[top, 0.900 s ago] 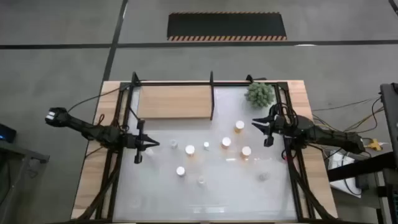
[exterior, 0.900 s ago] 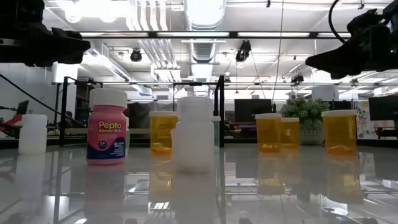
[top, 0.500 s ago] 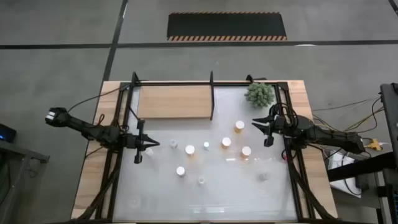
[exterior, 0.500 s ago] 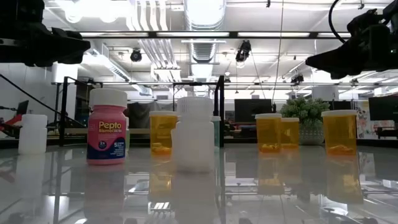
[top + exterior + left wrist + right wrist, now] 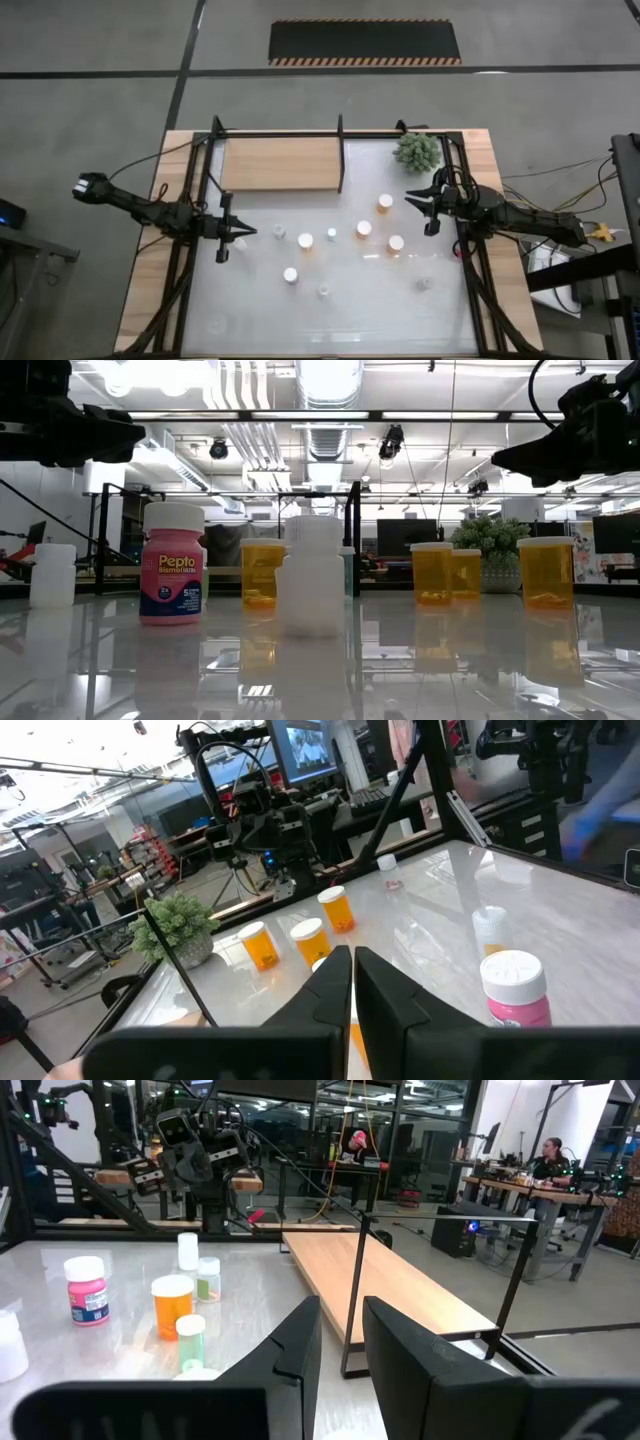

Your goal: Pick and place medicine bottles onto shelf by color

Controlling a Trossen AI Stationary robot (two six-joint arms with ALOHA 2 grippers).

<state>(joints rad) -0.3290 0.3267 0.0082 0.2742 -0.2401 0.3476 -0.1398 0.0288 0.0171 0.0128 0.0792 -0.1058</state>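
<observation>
Several small medicine bottles stand upright on their bases on the white tabletop: orange ones, a pink one and white ones. The wooden shelf lies at the far left with nothing on it. My left gripper hovers left of the bottles, shut and empty, as its wrist view shows. My right gripper hovers right of the far orange bottle, its fingers a narrow gap apart and empty in its wrist view.
A spiky green plant stands at the far right corner, close to my right gripper. Black frame bars edge the shelf and the table's sides. People sit at desks in the room beyond the table.
</observation>
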